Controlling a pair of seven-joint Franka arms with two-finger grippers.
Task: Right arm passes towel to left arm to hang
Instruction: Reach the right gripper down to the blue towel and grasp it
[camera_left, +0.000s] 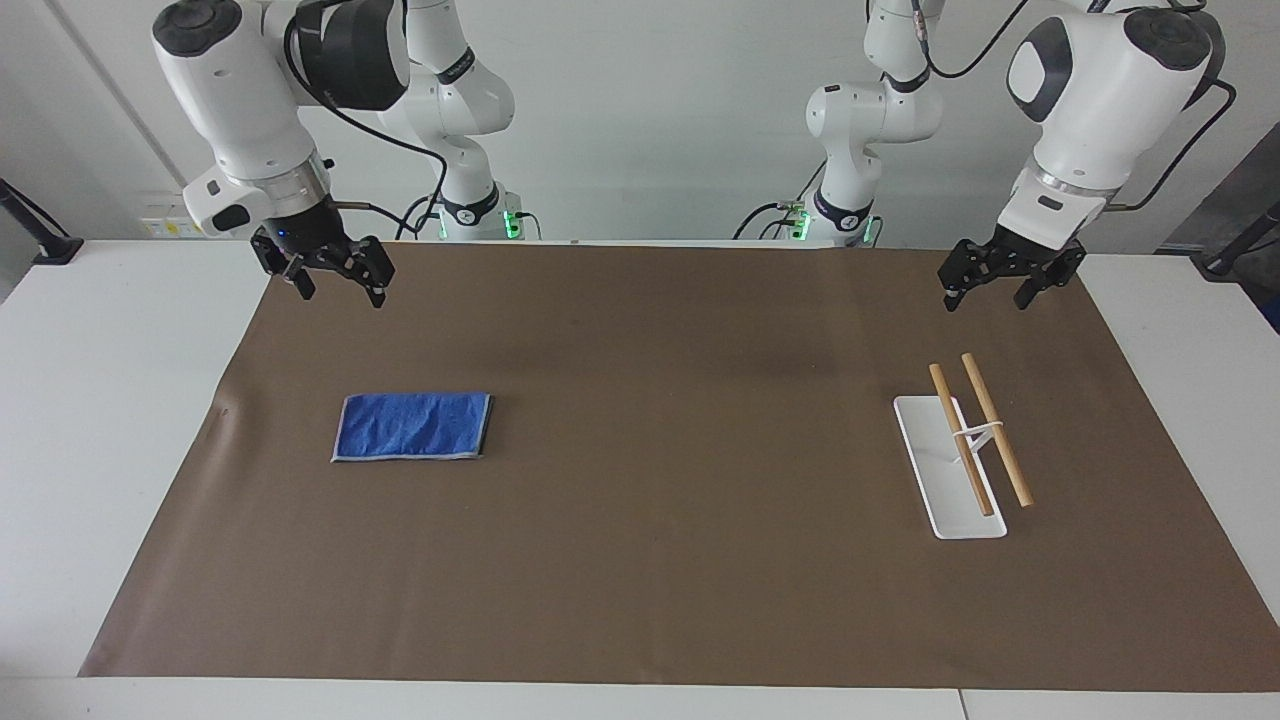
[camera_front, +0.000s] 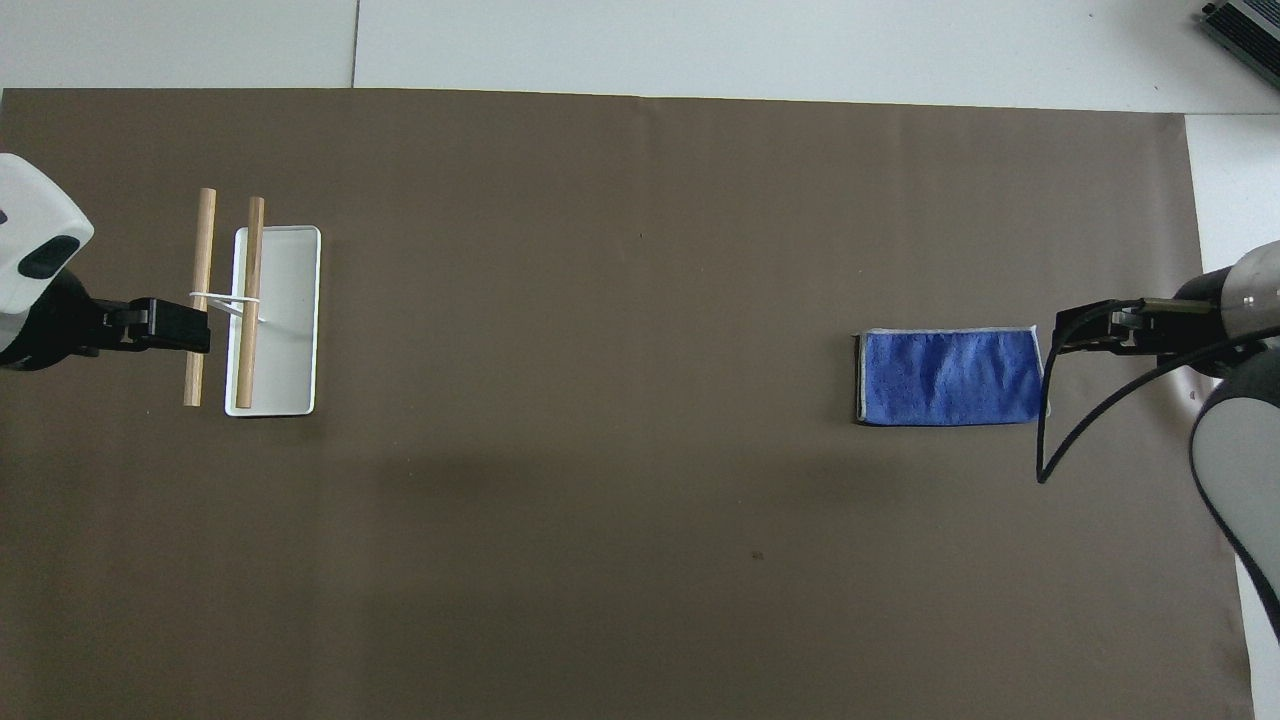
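Observation:
The blue towel lies folded flat on the brown mat toward the right arm's end; it also shows in the overhead view. My right gripper is open and empty, raised over the mat and apart from the towel. In the overhead view the right gripper sits just past the towel's short edge. My left gripper is open and empty and waits in the air over the mat by the rack; it also shows in the overhead view.
A rack with a white base and two wooden rods stands toward the left arm's end, also in the overhead view. White table surrounds the mat. A black cable hangs from the right wrist.

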